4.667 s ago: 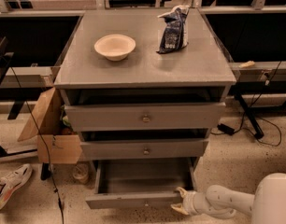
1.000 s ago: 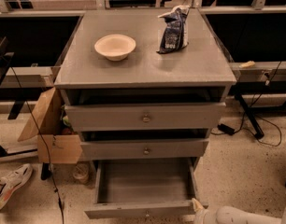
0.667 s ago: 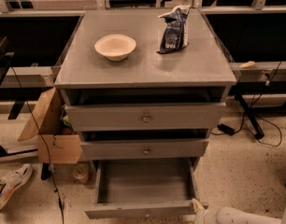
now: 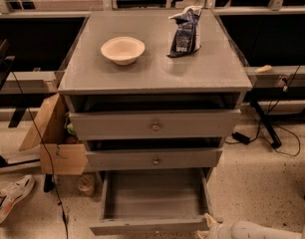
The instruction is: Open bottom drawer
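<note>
Speckled floor (image 4: 257,178) spread around a grey cabinet (image 4: 152,78), with dark desks behind it at 12 o'clock. At far left, near 8 o'clock, a shoe (image 4: 10,198) lay on the floor, and a box (image 4: 55,146) stood just beside the cabinet's left side. On the cabinet top a bowl (image 4: 122,49) sat left of centre and a bag (image 4: 185,31) right of it, well apart.

Below them the top drawer (image 4: 155,125) and the middle drawer (image 4: 153,159) each showed a dark gap above the front. The bottom drawer (image 4: 152,198) sat at 6 o'clock, lowest of the three, pulled well out so its bare tray showed. Its front ran along the lower edge of view, long axis from 9 to 3 o'clock.

At the right end of that front was the gripper (image 4: 208,223), just beside or touching the corner. Which of the two could not be told, but it was open fairly narrow. Its pale arm (image 4: 252,230) came in from 4 o'clock. From the gripper the drawer lay at 9 to 10 o'clock. By that, the job looked nearly or fully done, and any further pull would run toward 6 o'clock, square to the front. Cables (image 4: 272,133) trailed on the floor at 3 o'clock.
</note>
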